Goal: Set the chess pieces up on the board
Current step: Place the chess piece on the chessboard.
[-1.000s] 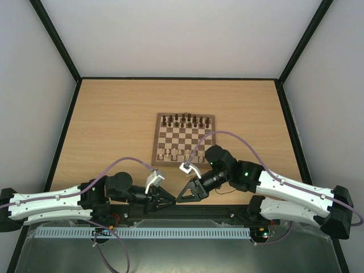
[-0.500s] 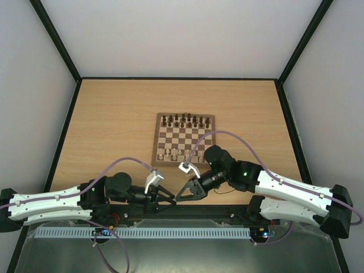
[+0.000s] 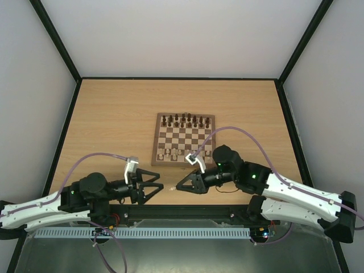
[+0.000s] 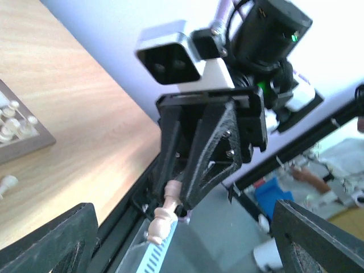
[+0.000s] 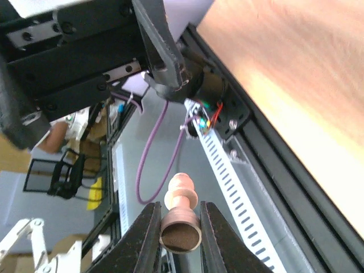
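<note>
At the near edge of the worktop (image 3: 114, 125), I see the left arm (image 3: 45, 205) and the right arm (image 3: 284, 190) folded inward, their tips facing each other just above the black front rail (image 3: 187, 211).

Left jaws: spread wide, with nothing between them. In the left wrist view their two dark fingers (image 4: 51, 244) sit in the bottom corners of the frame, far apart.

Right jaws: narrow, closed on a single pale chess piece (image 5: 181, 219). They pinch it near its round base, and its knobbed head points away from the right wrist, toward the left jaws. From above it shows only as a pale speck in the gap between the two sets of jaws, off the board and over the near edge of the worktop.

Farther out, the left wrist view shows one loose pale piece (image 4: 5, 185) on the bare wood just beside the near border of the board (image 3: 183, 139).

The board lies flat at mid-worktop. Pale chess pieces (image 3: 173, 153) stand along its near edge. I cannot count them, and the right wrist camera (image 3: 194, 160) covers part of that edge. Dark brown pieces (image 3: 185, 120) fill the two far rows. The squares between the two sets are bare.

A purple cable (image 3: 102, 156) arches over each arm.
</note>
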